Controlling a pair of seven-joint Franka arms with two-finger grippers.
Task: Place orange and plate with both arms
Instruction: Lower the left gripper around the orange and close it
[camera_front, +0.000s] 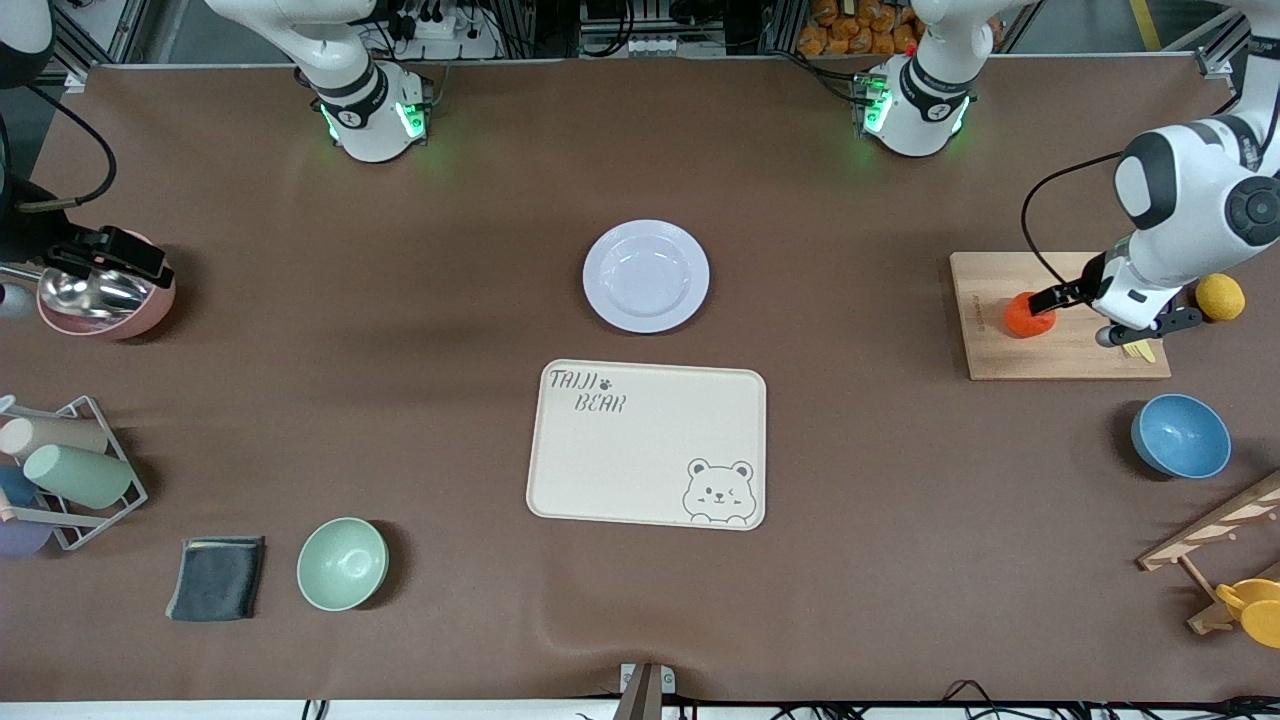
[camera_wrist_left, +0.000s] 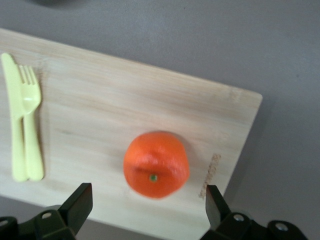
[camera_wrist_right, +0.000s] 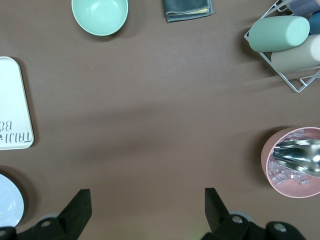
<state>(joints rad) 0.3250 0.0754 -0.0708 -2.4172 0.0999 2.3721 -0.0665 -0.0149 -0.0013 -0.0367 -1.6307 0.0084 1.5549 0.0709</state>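
The orange (camera_front: 1028, 316) (camera_wrist_left: 156, 164) lies on a wooden board (camera_front: 1060, 350) (camera_wrist_left: 125, 100) at the left arm's end of the table. My left gripper (camera_front: 1070, 298) (camera_wrist_left: 148, 205) hangs over the board, open, and the orange shows just ahead of its spread fingertips, untouched. The pale plate (camera_front: 646, 276) (camera_wrist_right: 6, 202) sits empty mid-table, farther from the front camera than the cream bear tray (camera_front: 646, 443) (camera_wrist_right: 10, 100). Over the table at the right arm's end, beside a pink bowl (camera_front: 105, 305) (camera_wrist_right: 295, 165), my right gripper (camera_front: 110, 258) (camera_wrist_right: 147, 205) is open and holds nothing.
A yellow fork and knife (camera_wrist_left: 22, 125) lie on the board, with a lemon (camera_front: 1220, 296) beside it. A blue bowl (camera_front: 1180, 436) and a wooden stand (camera_front: 1210, 530) are nearer the front camera. A cup rack (camera_front: 70, 470), grey cloth (camera_front: 216, 577) and green bowl (camera_front: 342, 563) sit toward the right arm's end.
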